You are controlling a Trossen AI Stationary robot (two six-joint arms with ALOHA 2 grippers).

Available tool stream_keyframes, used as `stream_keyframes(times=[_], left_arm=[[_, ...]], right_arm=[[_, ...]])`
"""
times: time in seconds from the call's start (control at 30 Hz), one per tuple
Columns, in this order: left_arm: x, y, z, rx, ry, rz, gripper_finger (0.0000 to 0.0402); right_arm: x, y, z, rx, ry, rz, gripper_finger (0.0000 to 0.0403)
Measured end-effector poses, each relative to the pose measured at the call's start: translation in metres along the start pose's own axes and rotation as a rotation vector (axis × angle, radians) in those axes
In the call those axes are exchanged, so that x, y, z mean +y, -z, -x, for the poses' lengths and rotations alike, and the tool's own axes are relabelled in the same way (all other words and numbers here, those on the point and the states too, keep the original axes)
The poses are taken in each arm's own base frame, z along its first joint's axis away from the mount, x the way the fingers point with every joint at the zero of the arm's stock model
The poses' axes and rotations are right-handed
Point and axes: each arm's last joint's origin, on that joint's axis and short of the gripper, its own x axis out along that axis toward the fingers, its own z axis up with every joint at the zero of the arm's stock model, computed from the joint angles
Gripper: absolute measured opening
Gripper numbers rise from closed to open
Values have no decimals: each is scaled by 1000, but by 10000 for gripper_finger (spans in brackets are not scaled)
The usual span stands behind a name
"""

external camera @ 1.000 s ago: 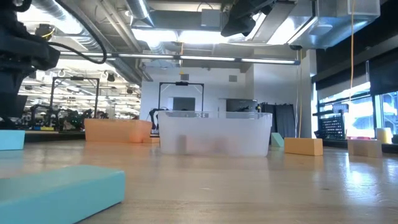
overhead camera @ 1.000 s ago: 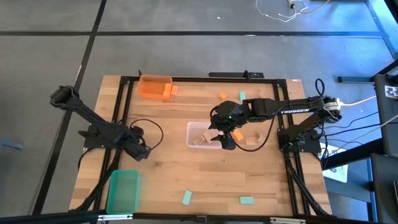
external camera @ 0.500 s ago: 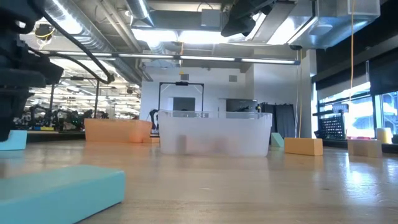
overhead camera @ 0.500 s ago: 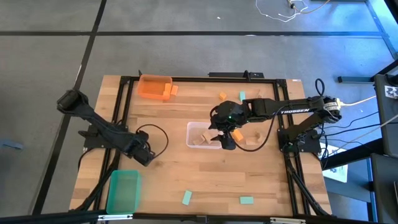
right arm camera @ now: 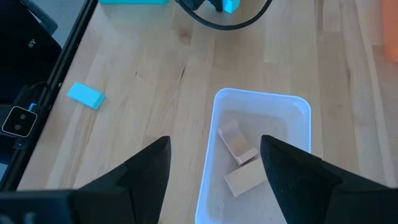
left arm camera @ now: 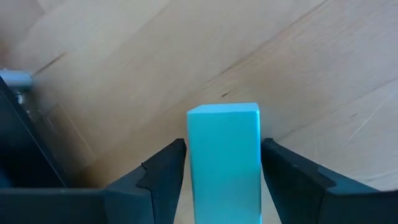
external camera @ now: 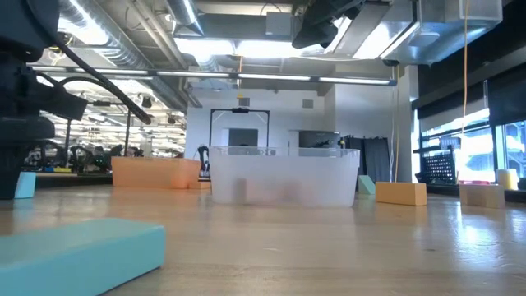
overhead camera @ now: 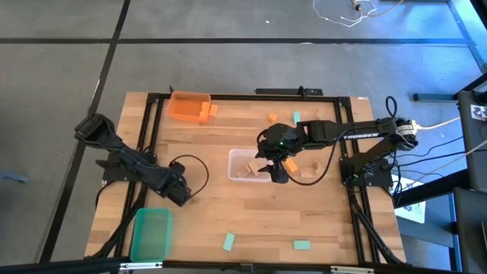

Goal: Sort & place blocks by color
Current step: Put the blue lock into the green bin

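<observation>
My left gripper (overhead camera: 180, 195) is near the table's left side, just beyond the green bin (overhead camera: 151, 233), part open around a mint green block (left arm camera: 224, 158). That block also shows at the left of the low view (external camera: 25, 184). My right gripper (overhead camera: 272, 172) hangs open and empty over the right end of the clear bin (overhead camera: 246, 165). The bin holds tan blocks (right arm camera: 239, 163). Loose blocks lie flat on the table: orange (overhead camera: 272, 117) and green (overhead camera: 296, 116) at the far side, orange (overhead camera: 290, 165) and tan (overhead camera: 308, 172) by the right gripper, and two green ones (overhead camera: 228, 242) (overhead camera: 301, 245) near the front. My left gripper has its two open fingers at the mint green block's two long sides (left arm camera: 193, 168), not yet pinching it. The block lies along the fingers and its end face (left arm camera: 224, 111) sticks out past their tips. It rests on the table.
An orange bin (overhead camera: 189, 106) stands at the far left, with an orange block (overhead camera: 212, 110) beside it. A black cable (overhead camera: 194, 169) loops on the table by the left gripper. A black frame (overhead camera: 152, 137) runs along the table's sides. Bare wood lies between the green bin and the clear bin.
My left gripper has come down around the green block toward the table top. It has stayed part open.
</observation>
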Motion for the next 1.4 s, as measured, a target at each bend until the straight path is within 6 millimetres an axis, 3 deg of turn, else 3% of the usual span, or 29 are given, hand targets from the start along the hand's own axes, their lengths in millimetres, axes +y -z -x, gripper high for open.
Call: stream_keyframes(times=[0.13, 0.33, 0.6, 0.9, 1.13, 1.27, 1.4], left_arm=[[0, 0, 0, 9, -1, 8, 188], [0, 0, 0, 15, 1, -63, 127], [-2, -1, 6, 14, 23, -134, 127], [-24, -1, 66, -9, 176, -461, 127], [-37, 17, 115, 76, 343, -770, 127], [-37, 32, 129, 167, 422, -896, 127], [-31, 54, 130, 281, 440, -933, 127]], right_arm=[[0, 0, 0, 0, 0, 0, 248], [0, 0, 0, 0, 0, 0, 248], [0, 0, 0, 0, 0, 0, 248], [0, 0, 0, 0, 0, 3, 248], [0, 0, 0, 0, 0, 3, 248], [0, 0, 0, 0, 0, 3, 248], [0, 0, 0, 0, 0, 3, 248]])
